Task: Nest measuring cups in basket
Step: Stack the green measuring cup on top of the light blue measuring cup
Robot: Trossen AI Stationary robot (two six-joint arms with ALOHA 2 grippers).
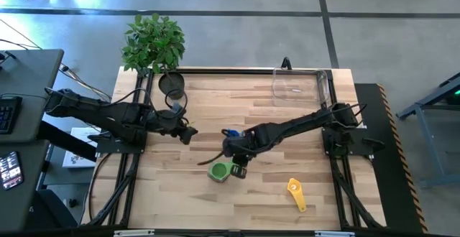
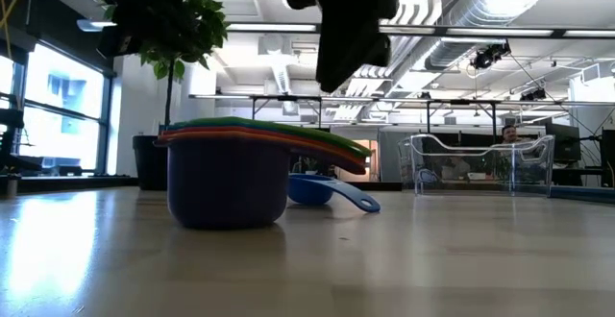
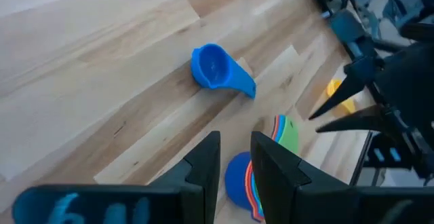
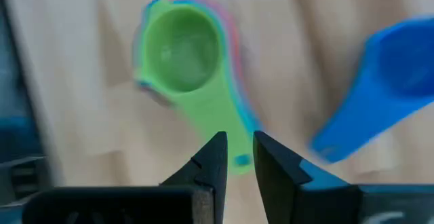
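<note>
One nested cup stack (image 1: 221, 171) | one blue cup (image 1: 230, 133) | one yellow cup (image 1: 295, 194) | right end effector (image 1: 239, 171) narrowly spread, pinching nothing

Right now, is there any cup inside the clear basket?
No. In the high view the basket holds nothing, while the green-topped stack, the blue cup and the yellow cup all lie on the table.

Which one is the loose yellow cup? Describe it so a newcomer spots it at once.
Start at the wooden table and go to its near edge on the right arm's side. The yellow cup lies there alone, apart from the green-topped stack and the blue cup.
</note>
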